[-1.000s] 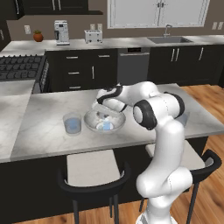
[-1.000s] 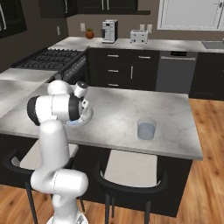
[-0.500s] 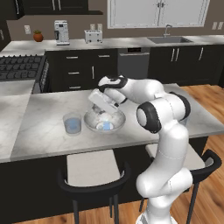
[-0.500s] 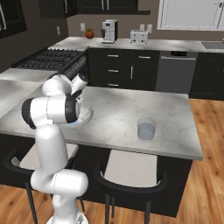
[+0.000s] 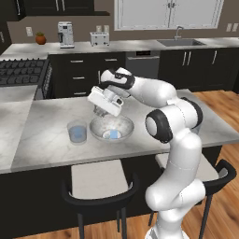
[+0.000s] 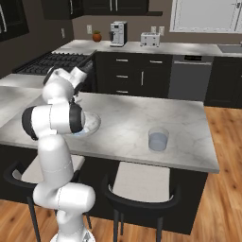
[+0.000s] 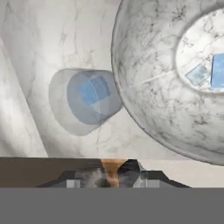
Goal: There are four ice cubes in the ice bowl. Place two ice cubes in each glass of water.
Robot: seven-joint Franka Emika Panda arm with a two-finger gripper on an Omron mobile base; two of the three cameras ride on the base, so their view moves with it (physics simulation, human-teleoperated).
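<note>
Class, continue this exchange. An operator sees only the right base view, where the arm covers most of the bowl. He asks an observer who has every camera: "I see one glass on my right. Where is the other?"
Observer: The second glass stands on the counter just left of the ice bowl, seen from the left base view.
Operator: Any ice in it?
Observer: Yes, the hand view shows pale-blue ice inside; the count is unclear.
Operator: What remains in the bowl?
Observer: Two cubes lie on its floor.

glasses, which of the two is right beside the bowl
The glass just left of the bowl in the left base view, under the tool. The other glass stands alone far along the counter.
</note>
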